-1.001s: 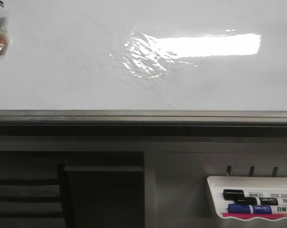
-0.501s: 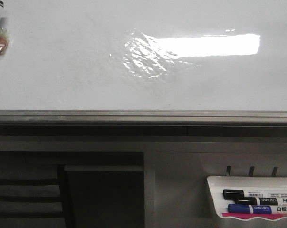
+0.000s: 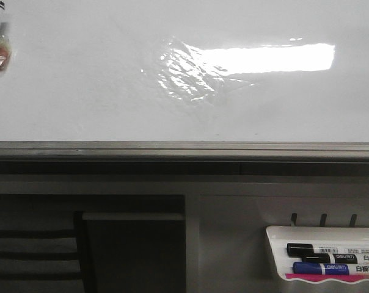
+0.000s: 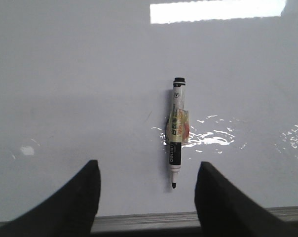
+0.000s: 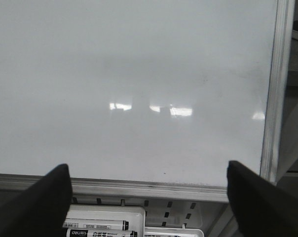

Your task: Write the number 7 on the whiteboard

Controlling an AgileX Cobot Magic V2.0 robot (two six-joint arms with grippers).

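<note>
Nothing has moved since the earlier frames; no number 7 is on the whiteboard (image 3: 80,91) yet.

Black marker (image 4: 177,132) sticks on the whiteboard straight ahead of the left gripper (image 4: 146,190), between its two jaws in the wrist view, long axis pointing toward them, tip nearest. These jaws stand wide apart, holding nothing. The left arm is clearly nearer. The right gripper (image 5: 149,195) faces bare board above the marker tray (image 3: 322,253), jaws also apart.

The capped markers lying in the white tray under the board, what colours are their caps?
One cap is black and one blue, clearest in the front view.
</note>
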